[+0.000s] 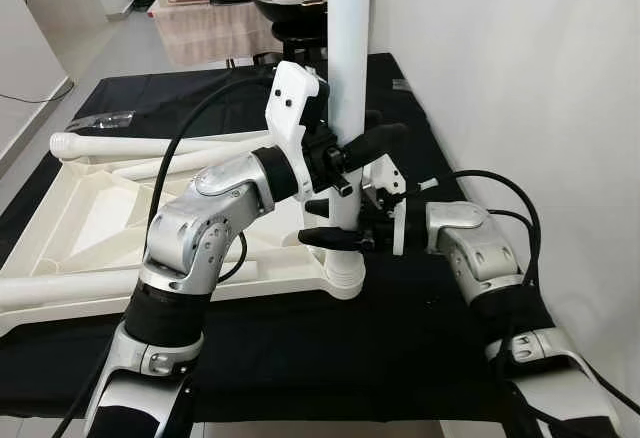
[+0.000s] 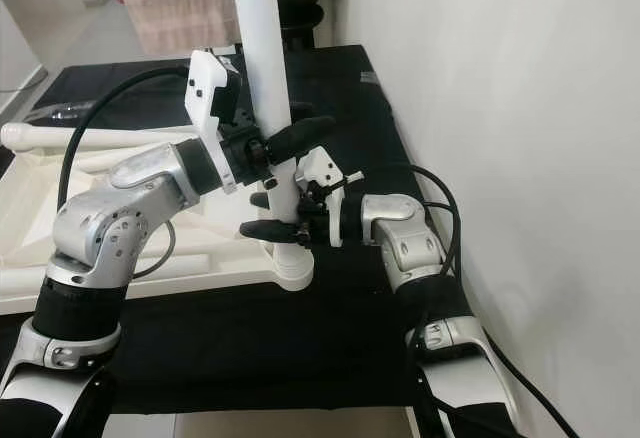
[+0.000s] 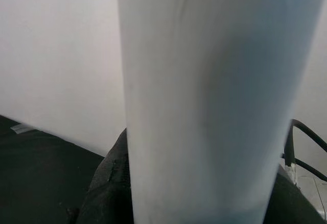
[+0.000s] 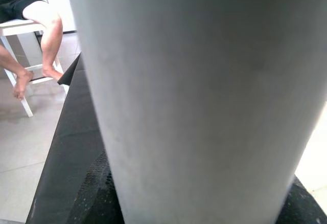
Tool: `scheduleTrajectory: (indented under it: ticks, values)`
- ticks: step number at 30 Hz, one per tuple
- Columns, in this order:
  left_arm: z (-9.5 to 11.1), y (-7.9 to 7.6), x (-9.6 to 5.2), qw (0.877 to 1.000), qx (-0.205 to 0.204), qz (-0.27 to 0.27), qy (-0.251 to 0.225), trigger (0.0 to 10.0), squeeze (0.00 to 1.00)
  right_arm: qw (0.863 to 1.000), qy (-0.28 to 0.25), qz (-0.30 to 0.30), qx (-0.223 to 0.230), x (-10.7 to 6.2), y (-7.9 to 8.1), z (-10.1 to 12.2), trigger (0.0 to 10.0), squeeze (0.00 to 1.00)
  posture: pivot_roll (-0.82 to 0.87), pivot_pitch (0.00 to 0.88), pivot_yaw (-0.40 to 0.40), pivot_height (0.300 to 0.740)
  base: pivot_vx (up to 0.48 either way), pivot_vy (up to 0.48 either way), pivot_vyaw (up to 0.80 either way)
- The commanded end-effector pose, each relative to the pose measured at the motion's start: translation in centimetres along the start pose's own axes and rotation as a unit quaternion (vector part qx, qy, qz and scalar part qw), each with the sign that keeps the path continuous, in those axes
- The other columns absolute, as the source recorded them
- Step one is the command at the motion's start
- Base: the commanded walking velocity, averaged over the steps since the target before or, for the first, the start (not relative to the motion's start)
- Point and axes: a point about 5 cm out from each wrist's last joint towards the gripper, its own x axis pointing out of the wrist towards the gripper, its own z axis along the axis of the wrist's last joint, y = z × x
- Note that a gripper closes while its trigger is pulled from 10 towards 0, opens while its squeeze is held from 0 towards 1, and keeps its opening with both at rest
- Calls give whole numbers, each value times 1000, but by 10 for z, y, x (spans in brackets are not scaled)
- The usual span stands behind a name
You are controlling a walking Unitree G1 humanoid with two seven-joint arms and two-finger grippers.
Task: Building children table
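Black cloth-covered table held one upturned white plastic tabletop with three white cylindrical legs lying across it. Fourth white leg stood upright in corner socket; left gripper and right gripper both clamped around it.

Both arms reach inward — left hand above right hand, fingers closed.

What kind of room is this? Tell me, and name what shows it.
Likely a lived-in home used as a work spot. A black cloth covers the bench by a white wall, with the tabletop upside down on it. A person sits barefoot on a chair over tiled floor.
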Motion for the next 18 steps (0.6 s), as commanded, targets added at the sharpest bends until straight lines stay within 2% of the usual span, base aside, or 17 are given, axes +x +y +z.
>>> scheduleTrajectory:
  ticks: [1,5,6,7,8,10,11,12,13,14,15,16,17,18]
  values:
    - [-9,-6,1,1000,-14,-18,18,0,0,1000,4,2,5,8,0,-2,0,0,-21,101,27,740,0,0,0]
    - [-10,-5,1,1000,-2,-15,24,0,0,1000,0,-17,13,4,-1,-10,0,0,-26,103,30,740,0,0,0]
    - [-11,-4,1,1000,6,-9,29,7020,0,999,2,-33,16,1,0,-16,0,0,-31,103,33,740,0,0,0]
    - [-11,-4,1,1000,6,-9,29,7020,0,999,2,-33,16,1,0,-16,0,0,-31,103,33,740,0,0,0]
    - [-12,-1,0,1000,2,1,29,10000,1000,997,11,-72,17,-4,-1,-25,0,0,-39,105,35,740,0,0,0]
    - [-12,0,0,1000,0,3,29,10000,1000,996,14,-87,18,-5,-2,-27,0,0,-39,105,35,740,0,0,0]
    - [-11,3,-2,1000,-3,12,27,10000,1000,993,22,-116,22,-7,-2,-31,0,0,-43,104,36,740,0,0,0]
    - [-7,8,-13,1000,-4,19,25,10000,220,985,41,-166,28,-7,0,-39,0,0,-47,107,34,740,0,0,0]
    - [-7,8,-13,1000,-4,19,25,10000,220,985,41,-166,28,-7,0,-39,0,0,-47,107,34,740,0,0,0]
    - [0,15,-37,999,-7,26,33,10000,0,962,71,-260,52,-8,8,-53,0,0,-52,115,33,740,0,0,0]
    - [2,16,-47,999,-9,27,41,10000,0,949,81,-298,66,-9,13,-58,0,0,-52,115,33,740,0,0,0]
    - [2,16,-47,999,-9,27,41,10000,0,949,81,-298,66,-9,13,-58,0,0,-52,115,33,740,0,0,0]
    - [5,9,-68,998,-4,-13,68,10000,0,902,111,-409,83,-14,20,-67,0,0,-61,129,35,740,0,0,0]
    - [6,1,-81,995,-1,-46,91,10000,0,857,135,-489,93,-21,27,-73,0,0,-61,129,35,740,0,0,0]
